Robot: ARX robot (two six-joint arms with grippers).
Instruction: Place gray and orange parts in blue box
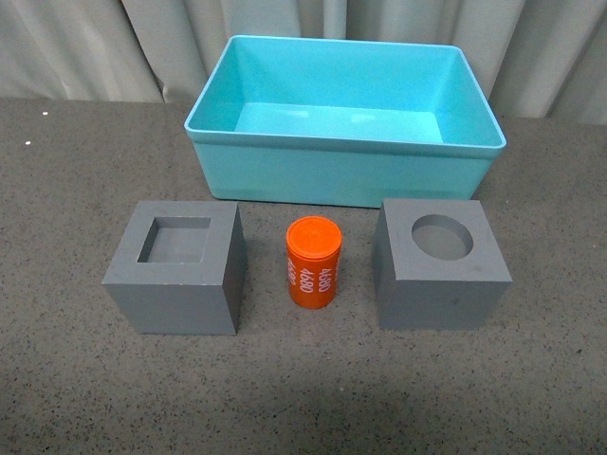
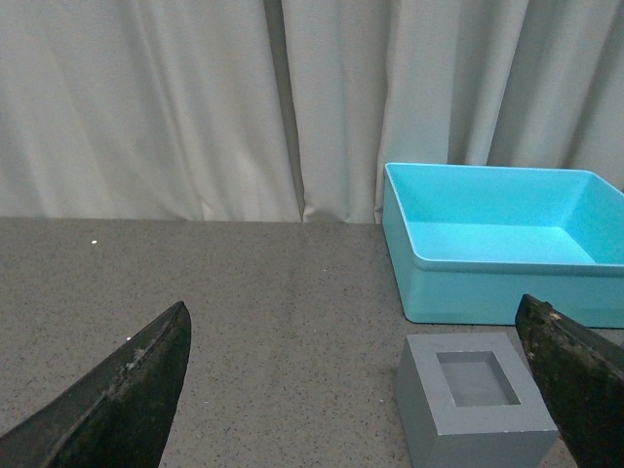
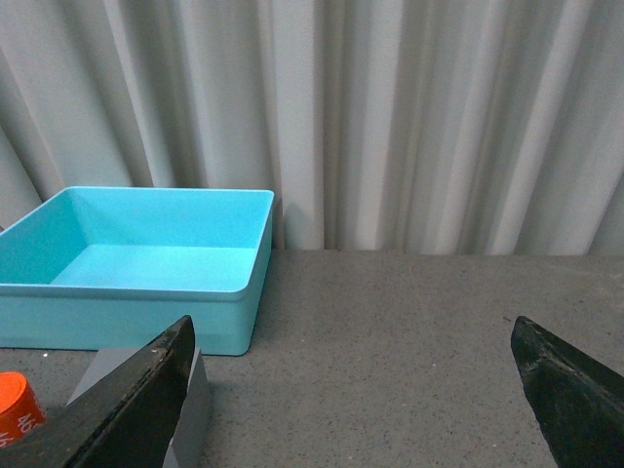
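The turquoise-blue box (image 1: 346,171) stands empty at the back of the table. In front of it, in a row, stand the gray cube with a square recess (image 1: 178,270), the orange cylinder with white numbers (image 1: 313,263) and the gray cube with a round recess (image 1: 441,265). Neither arm shows in the front view. My left gripper (image 2: 356,385) is open and empty, with the square-recess cube (image 2: 475,400) and the box (image 2: 502,253) ahead of it. My right gripper (image 3: 351,390) is open and empty; the box (image 3: 136,292), a gray cube's edge (image 3: 190,424) and the cylinder (image 3: 18,405) show beside it.
The dark gray speckled tabletop (image 1: 303,398) stretches in front of the parts. Pale pleated curtains (image 1: 95,47) hang behind the table.
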